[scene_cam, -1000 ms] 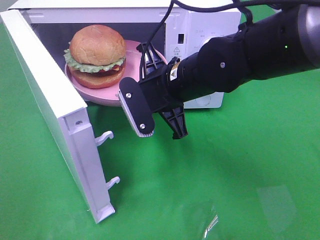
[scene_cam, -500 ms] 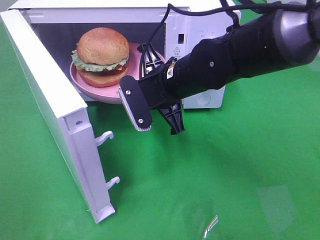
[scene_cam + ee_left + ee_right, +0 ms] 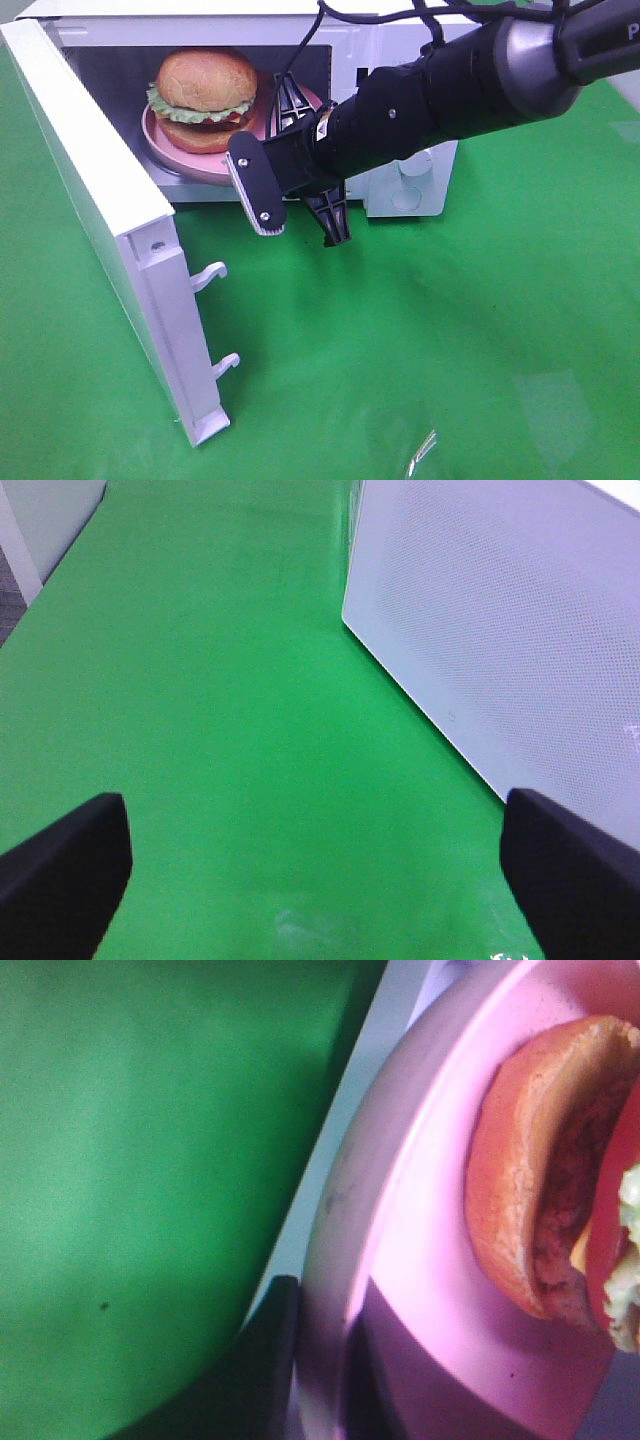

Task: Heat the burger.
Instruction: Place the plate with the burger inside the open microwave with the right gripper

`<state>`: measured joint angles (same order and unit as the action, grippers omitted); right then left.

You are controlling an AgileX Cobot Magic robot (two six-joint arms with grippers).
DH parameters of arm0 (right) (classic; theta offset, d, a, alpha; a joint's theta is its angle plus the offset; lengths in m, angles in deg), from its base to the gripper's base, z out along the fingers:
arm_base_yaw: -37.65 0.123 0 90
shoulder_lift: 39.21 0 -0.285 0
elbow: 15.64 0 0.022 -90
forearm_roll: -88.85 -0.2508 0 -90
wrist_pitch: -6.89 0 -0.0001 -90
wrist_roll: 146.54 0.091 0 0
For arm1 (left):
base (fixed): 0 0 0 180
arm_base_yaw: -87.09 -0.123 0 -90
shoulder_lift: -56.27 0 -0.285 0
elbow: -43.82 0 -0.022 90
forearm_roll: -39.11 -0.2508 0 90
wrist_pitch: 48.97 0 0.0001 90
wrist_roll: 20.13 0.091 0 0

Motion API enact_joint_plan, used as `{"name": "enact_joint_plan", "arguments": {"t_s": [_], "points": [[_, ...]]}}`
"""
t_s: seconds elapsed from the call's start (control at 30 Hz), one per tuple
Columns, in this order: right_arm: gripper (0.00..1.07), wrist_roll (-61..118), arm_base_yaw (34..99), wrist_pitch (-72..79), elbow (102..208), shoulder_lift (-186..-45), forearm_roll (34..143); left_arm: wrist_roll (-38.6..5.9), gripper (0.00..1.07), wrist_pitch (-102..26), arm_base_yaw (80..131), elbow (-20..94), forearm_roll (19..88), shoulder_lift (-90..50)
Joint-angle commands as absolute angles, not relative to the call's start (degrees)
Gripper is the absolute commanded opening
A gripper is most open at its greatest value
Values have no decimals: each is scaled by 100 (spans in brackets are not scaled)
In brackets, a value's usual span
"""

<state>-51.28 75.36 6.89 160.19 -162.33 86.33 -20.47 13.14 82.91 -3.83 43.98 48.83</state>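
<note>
**Robot arm sets a burger on a plate inside an open microwave**

The right jaws are closed on the near rim of a pink plate [image 3: 172, 152], one above the rim and one below. Their tips are partly hidden, so the depth of the grip is unclear. The burger [image 3: 205, 85] sits on the left part of that plate, upright, inside the microwave [image 3: 400, 190]. The door [image 3: 100, 220] stands wide open to the left. The right arm [image 3: 450, 90] reaches in from the right.

The left jaws stand wide apart, holding nothing, well above the green bench [image 3: 220, 680] beside the door's outer face.

The step in hand looks like seating the plate fully inside. It probably goes best by keeping the plate level and pushing straight back. The rim should clear the front sill before the jaws let go.

Count: one burger, one plate, one microwave, one door, two sets of jaws.
</note>
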Motion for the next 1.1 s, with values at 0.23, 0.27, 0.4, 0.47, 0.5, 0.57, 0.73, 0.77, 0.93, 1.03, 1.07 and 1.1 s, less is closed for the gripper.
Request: {"name": "enact_joint_plan", "arguments": {"t_s": [0.23,0.27,0.4,0.47,0.5,0.57,0.73,0.77,0.93,1.03,1.07,1.1], "points": [[7,-5059,7518,540,16695,-16502,8644,-2093,92,1222,8285,-377,4443,4969],[7,-5059,7518,540,16695,-16502,8644,-2093,92,1222,8285,-377,4443,4969],[7,-5042,7518,580,16867,-16611,8644,-2093,92,1222,8285,-377,4443,4969],[7,-4968,7518,580,16970,-16657,8656,-2093,92,1222,8285,-377,4443,4969],[7,-4968,7518,580,16970,-16657,8656,-2093,92,1222,8285,-377,4443,4969],[7,-4950,7518,569,16993,-16657,8656,-2093,92,1222,8285,-377,4443,4969],[7,-4870,7501,620,17177,-16789,8662,-2093,92,1222,8285,-377,4443,4969],[7,-4870,7501,620,17177,-16789,8662,-2093,92,1222,8285,-377,4443,4969],[7,-4767,7501,626,17394,-17007,8662,-2093,92,1222,8285,-377,4443,4969],[7,-4761,7444,609,17440,-17047,8662,-2093,92,1222,8285,-377,4443,4969],[8,-4761,7438,609,17440,-17052,8662,-2093,92,1222,8285,-377,4443,4969],[8,-4761,7438,609,17440,-17052,8662,-2093,92,1222,8285,-377,4443,4969]]}}
